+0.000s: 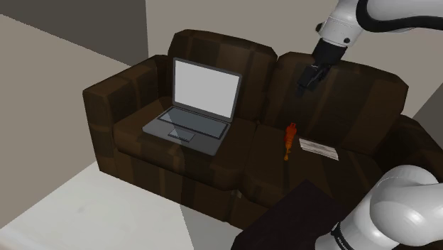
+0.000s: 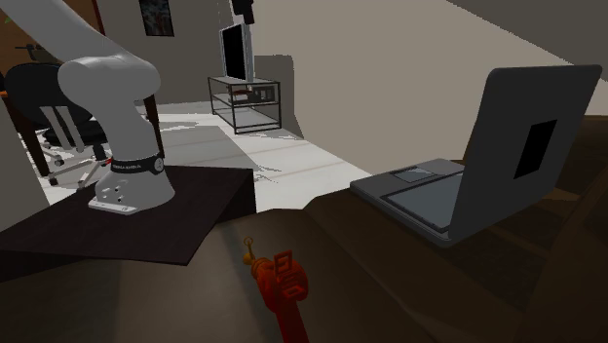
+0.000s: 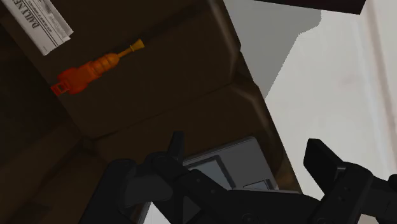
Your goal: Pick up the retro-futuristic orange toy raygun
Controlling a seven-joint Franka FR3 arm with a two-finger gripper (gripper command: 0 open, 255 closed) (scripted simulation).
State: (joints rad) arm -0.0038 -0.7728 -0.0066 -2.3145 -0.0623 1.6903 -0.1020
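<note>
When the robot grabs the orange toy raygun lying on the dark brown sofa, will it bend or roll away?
It probably stays stiff: the orange toy raygun looks like one solid moulded piece. It seems small beside the open grey laptop, so likely light. Its rounded barrel might roll, but the blocky grip and the dark brown sofa cushion should stop it.

Raygun point(image 1: 289, 139) on sofa point(image 1: 117, 106), beside newspaper point(image 1: 319, 148).

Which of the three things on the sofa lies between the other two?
The orange toy raygun: it lies on the seat between the open laptop and the newspaper.
</note>
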